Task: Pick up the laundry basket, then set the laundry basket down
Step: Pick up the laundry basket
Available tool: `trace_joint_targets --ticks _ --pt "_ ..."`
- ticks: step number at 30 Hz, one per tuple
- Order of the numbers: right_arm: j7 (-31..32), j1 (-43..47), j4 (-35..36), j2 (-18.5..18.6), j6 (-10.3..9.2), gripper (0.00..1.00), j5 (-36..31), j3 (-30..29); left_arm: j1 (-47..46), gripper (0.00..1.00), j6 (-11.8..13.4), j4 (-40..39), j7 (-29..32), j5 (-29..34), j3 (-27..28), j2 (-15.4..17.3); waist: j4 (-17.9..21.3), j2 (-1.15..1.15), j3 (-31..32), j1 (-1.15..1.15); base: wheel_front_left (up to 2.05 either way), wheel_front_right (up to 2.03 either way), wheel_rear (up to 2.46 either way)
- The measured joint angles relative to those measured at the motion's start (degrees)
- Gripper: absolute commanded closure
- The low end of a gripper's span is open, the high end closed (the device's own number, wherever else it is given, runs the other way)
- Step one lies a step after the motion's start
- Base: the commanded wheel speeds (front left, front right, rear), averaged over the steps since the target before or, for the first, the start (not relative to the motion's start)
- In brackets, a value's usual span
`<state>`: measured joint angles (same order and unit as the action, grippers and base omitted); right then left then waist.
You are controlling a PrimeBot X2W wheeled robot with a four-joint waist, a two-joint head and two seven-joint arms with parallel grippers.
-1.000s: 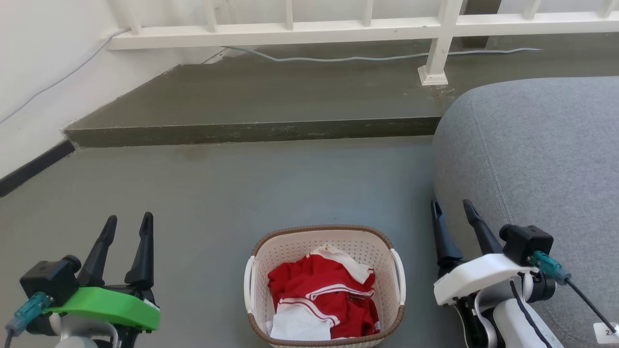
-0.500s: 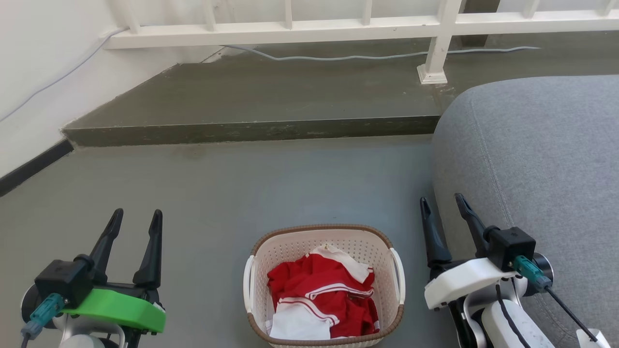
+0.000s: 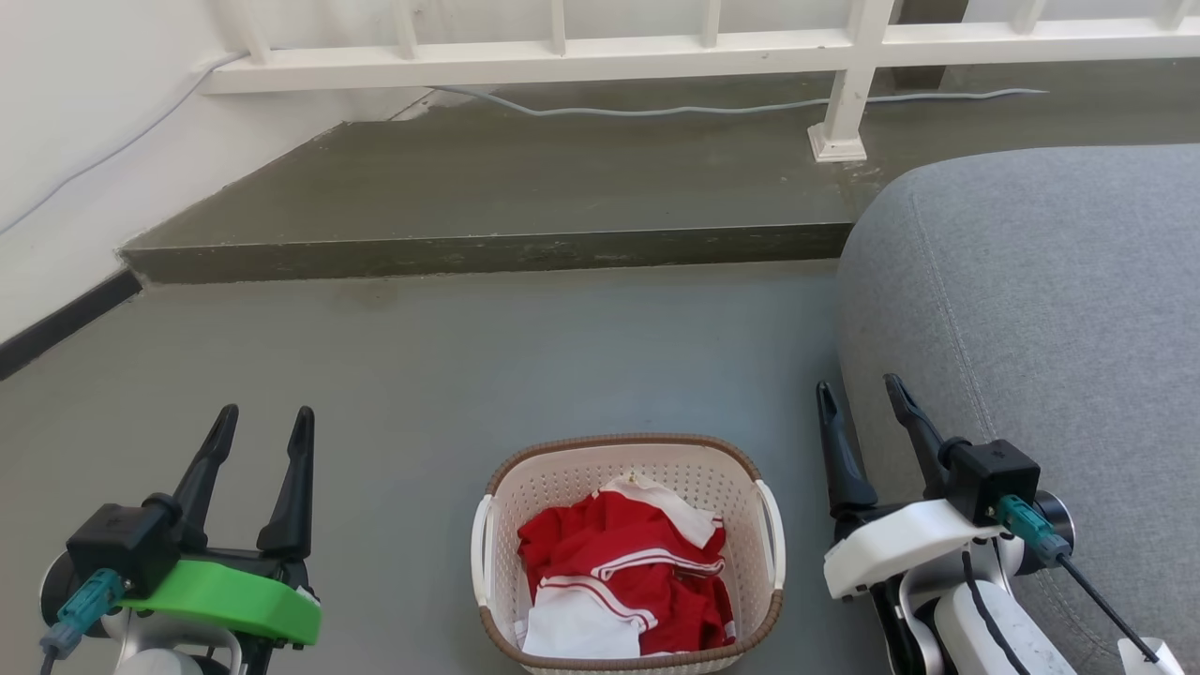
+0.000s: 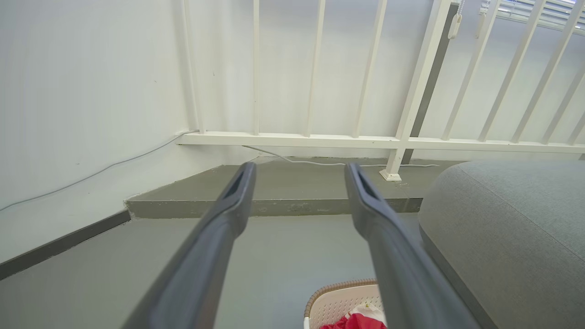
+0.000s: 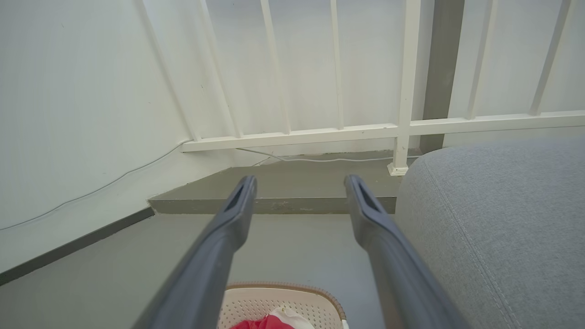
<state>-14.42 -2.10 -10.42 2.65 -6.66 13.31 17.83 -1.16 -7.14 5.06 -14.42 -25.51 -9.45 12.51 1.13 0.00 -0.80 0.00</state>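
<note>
Sitting upright on the grey floor, low and central in the head view: laundry basket, with cream perforated walls and a brown woven-look rim.
- One white loop handle shows on its left side and one on its right. Nothing touches either.
- Contents: a crumpled red garment with white stripes, and a white piece at the near-left corner.

Left gripper, green-backed, sits to the basket's left, apart from it. Its fingers are spread with nothing between them and point away from the robot. The left wrist view confirms the gap between the fingers, with the basket's rim low at the right.

Right gripper, white-backed, sits beside the basket's right side, not touching it. Its fingers are likewise spread and empty. It lies between the basket and a grey upholstered cushion, whose rounded edge is close to the outer finger.

Further out:
- A raised concrete step crosses the floor.
- A white railing stands on the step, with a pale cable lying beneath it.
- A white wall with a dark skirting strip is at the left.
</note>
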Motion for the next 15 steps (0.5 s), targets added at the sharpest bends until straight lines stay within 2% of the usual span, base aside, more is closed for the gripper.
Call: trace_joint_targets --ticks 15 --pt "0.0 0.0 0.3 0.0 -0.11 0.00 0.0 -0.4 0.0 0.00 0.0 -0.6 0.0 0.0 0.4 0.2 0.5 0.00 -1.5 0.00 0.00 0.00 0.00"
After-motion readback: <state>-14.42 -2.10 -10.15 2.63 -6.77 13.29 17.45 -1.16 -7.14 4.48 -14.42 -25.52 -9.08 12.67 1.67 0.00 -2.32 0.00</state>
